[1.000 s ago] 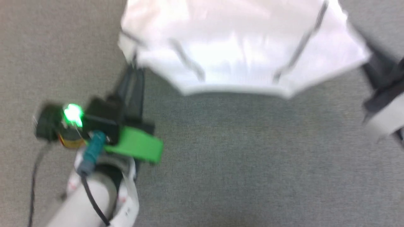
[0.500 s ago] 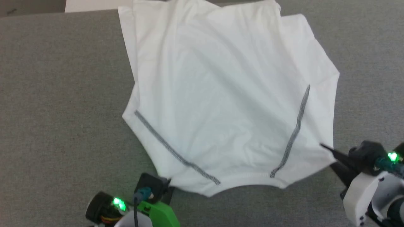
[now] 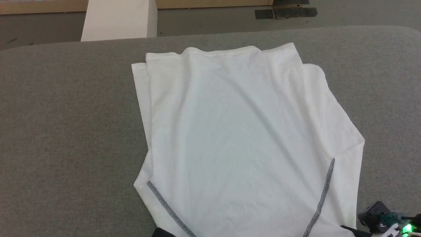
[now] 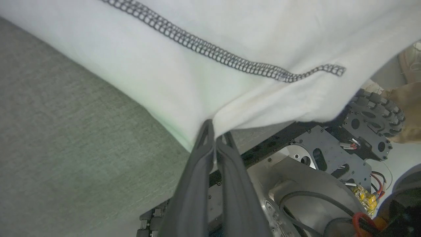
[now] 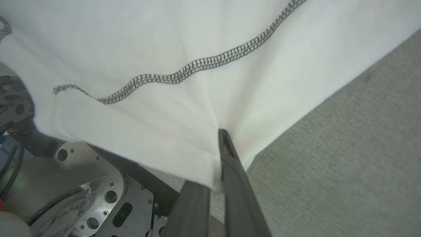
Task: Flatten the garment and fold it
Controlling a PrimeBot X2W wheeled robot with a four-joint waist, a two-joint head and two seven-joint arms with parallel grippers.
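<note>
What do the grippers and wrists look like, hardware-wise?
Matching pair: the left gripper and right gripper each have two long, slim, dark grey fingers, slotted at the tips. The head view shows the right wrist's black housing, teal connector and lit green LED.

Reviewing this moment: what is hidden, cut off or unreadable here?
- Head view: the garment runs off the bottom edge, so its near hem is cut off.
- Right wrist view: the right gripper has one jaw tip buried under the garment.
- Left wrist view: the left gripper pinches the garment; its shut jaws hide how many layers they hold.
- Head view: the white box is cropped by the top edge.
</note>
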